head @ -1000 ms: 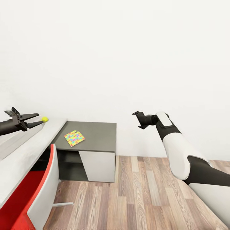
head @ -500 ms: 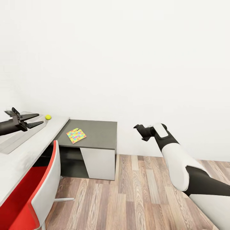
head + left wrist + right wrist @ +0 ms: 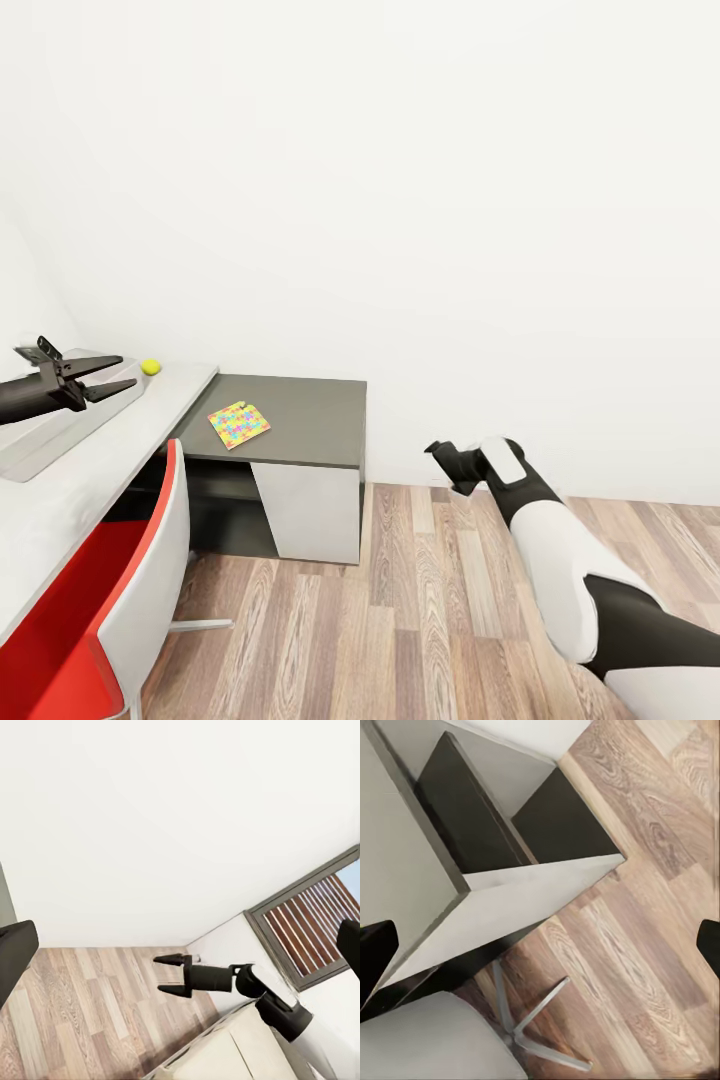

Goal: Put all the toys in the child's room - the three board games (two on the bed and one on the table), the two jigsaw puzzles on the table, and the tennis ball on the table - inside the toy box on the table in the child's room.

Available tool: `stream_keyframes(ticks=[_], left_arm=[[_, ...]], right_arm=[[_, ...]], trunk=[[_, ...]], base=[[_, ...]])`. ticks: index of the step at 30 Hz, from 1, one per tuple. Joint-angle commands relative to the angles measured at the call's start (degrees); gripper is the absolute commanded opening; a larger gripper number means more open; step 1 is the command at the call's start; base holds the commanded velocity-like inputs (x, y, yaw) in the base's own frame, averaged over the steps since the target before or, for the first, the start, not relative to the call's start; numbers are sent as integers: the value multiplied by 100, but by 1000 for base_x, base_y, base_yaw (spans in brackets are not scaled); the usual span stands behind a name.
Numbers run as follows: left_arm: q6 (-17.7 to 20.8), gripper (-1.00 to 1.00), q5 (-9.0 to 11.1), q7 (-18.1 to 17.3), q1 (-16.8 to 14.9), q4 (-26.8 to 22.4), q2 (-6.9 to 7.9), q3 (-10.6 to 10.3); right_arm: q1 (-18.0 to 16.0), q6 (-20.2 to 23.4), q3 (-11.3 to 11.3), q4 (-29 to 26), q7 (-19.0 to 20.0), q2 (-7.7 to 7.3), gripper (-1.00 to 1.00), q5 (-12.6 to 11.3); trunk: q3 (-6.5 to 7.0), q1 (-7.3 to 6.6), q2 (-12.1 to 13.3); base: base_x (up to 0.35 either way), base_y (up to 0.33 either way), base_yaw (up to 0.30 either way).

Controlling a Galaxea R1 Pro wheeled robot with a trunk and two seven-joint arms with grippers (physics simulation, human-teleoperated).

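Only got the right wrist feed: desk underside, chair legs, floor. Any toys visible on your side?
Observer: Yes. One jigsaw puzzle lies flat on the dark-grey lower desk section.
Operator: Ball?
Observer: The tennis ball sits by the far end of the toy box, at the light-grey top.
Operator: Left arm?
Observer: The left end effector hangs open over the toy box, holding nothing.

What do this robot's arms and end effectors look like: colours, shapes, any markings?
Both arms pair glossy white rounded shells with black joint sections. The left end effector is matte black with two long, tapered, pointed fingers on a blocky black wrist. The right end effector is likewise black and angular. No cables or markings are visible.
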Motion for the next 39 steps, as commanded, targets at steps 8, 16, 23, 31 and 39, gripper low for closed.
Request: stream_keyframes(ticks=[8,16,23,31,39], left_arm=[[50,100,-4,-25,-5,2,1,-16],[38,100,-4,-25,0,2,-38,-27],[-130,100,-7,-25,16,2,-75,-38],[-248,100,-20,-25,45,2,-96,-53],[-339,100,-30,-25,69,2,-241,-60]], right_arm=[[975,15,-6,-50,-4,-483,100,101],[1921,-33,-10,-787,588,-606,100,152],[2082,-28,-1,-894,630,-626,100,158],[2093,-34,244,-910,626,-626,100,165],[2093,-42,577,-911,621,-635,100,189]], trunk=[[-12,3,-13],[-12,3,-13],[-15,3,-13],[-18,3,-13],[-18,3,-13]], base=[[0,0,0],[0,0,0],[0,0,-52],[0,0,-52],[0,0,-1]])
